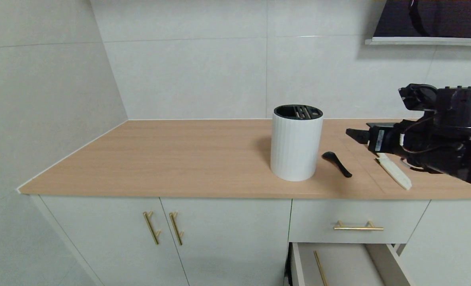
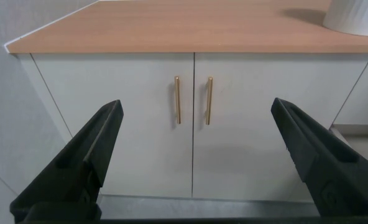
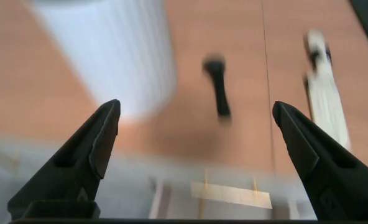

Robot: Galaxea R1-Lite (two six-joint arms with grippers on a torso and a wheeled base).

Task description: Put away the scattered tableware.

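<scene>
Kitchen scene. Wooden countertop (image 1: pixel 179 159) across the middle of the head view, backed by a pale tiled wall (image 1: pixel 187 71), with the corner of a dark range hood (image 1: pixel 430 20) at the upper right. Right of centre on the counter, a tall white ribbed holder (image 1: pixel 296 151), upright, with a black slotted top. Just beside it to the right, but apart from it, a small black spoon (image 1: pixel 336 163) lying flat, bowl end toward the wall. Farther right, a cream-coloured utensil (image 1: pixel 394 171), also lying flat, its far end partly under the black arm at the right edge of the frame. Right gripper (image 3: pixel 195 109) held above the counter, facing the holder, the spoon and the cream utensil; jaws spread wide, with nothing between them. Left gripper (image 2: pixel 196 106) held low in front of the cabinet doors (image 2: pixel 140 143), below the counter's edge; jaws likewise spread wide and holding nothing. Below the counter in the head view, two white doors with gold handles (image 1: pixel 152 227) at lower centre, a closed drawer (image 1: pixel 311 222) at lower right, and beneath that an open drawer (image 1: pixel 346 266) pulled out toward the camera.
</scene>
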